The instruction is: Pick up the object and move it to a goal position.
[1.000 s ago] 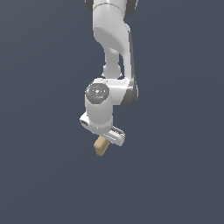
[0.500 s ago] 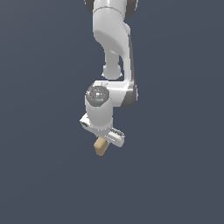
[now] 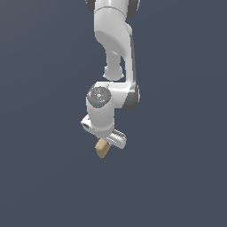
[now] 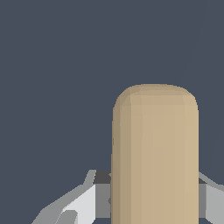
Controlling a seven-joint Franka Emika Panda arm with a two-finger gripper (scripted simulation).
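The object, a tan block with rounded edges [image 3: 102, 148], rests on the ground between the fingers of my white gripper [image 3: 105, 142] in the middle of the exterior view, sticking out below the hand. The gripper is shut on it. In the wrist view the block [image 4: 155, 157] fills the near field, standing between the two grey-white fingers [image 4: 89, 201], which press on its sides. The ground under the block can hardly be made out, and no goal marker shows in either view.
The white arm [image 3: 117, 48] comes down from the top of the exterior view. Around it there is only a plain dark blue-grey background [image 3: 40, 133].
The hand has come down very slightly over the still block. The grip on the block is new.
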